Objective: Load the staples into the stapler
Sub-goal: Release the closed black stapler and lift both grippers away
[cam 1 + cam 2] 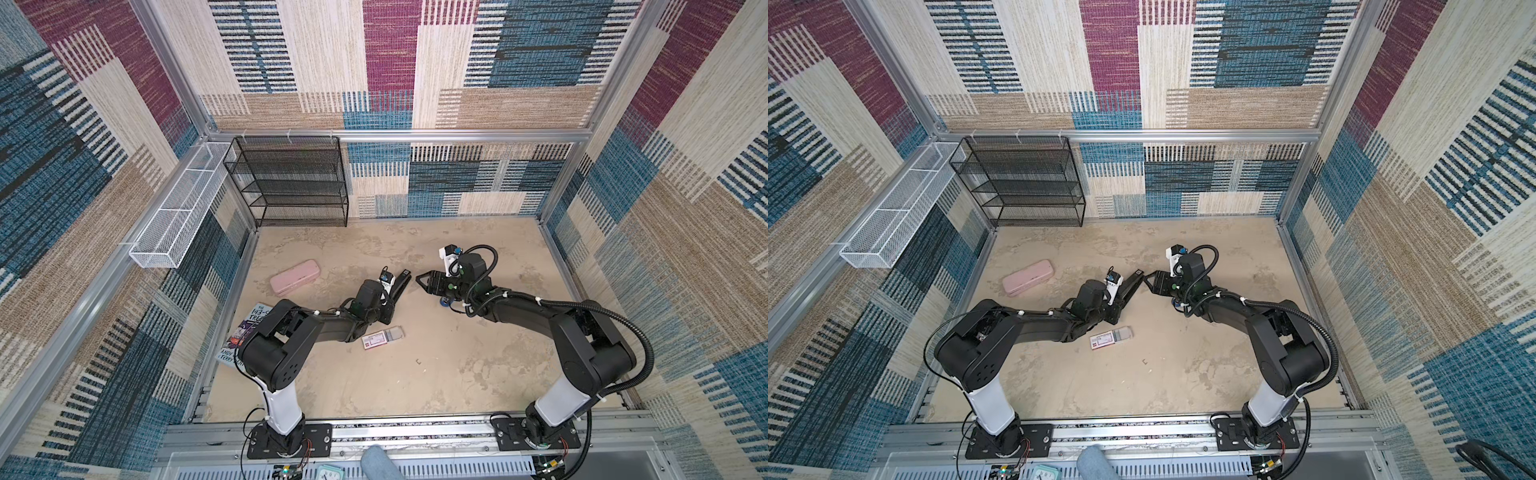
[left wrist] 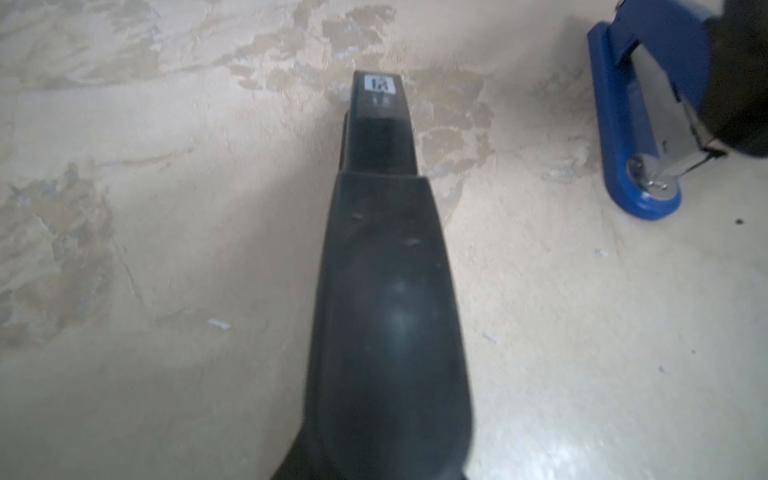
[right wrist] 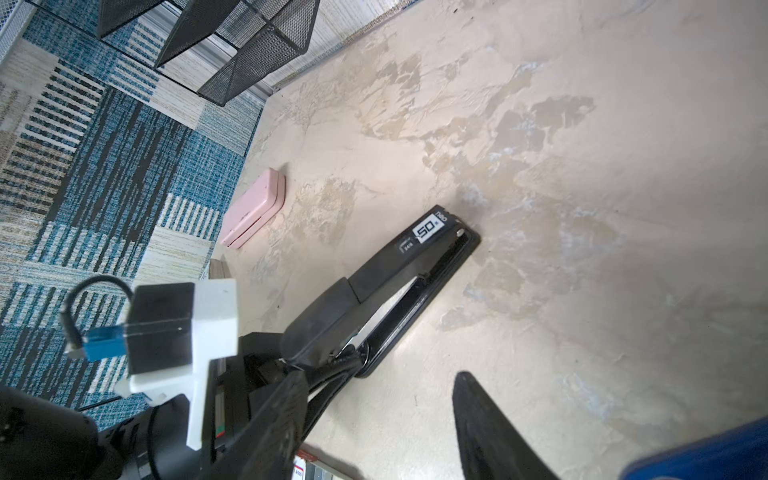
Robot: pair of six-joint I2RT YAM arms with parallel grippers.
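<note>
Right wrist view: a black stapler (image 3: pixel 399 266) is shown with its base flat on the table (image 3: pixel 582 291) and its top lifted slightly off the base. Its rear end is met by the left claw (image 1: pixel 390 301). The jaws are hidden by the stapler body, so it cannot be told whether the claw is clamped on it. The right claw (image 1: pixel 420 279) is held near the stapler's front end, part open; contact cannot be told. A blue stapler (image 2: pixel 619 124) lies under the right arm, and whether it is gripped is not shown.

In both top views the staples (image 1: pixel 395 333) are seen in a grey tray slid partly out of a white box (image 1: pixel 374 340). The box lies just beside the left forearm, apart from both staplers.

Step in hand, as judged: the black stapler is being steadied for opening, and no staples have been lifted. For the next move, the top must be swung fully open while the base is held down. A strip must then be pinched lightly from the tray, as it is thin and likely to break.
</note>
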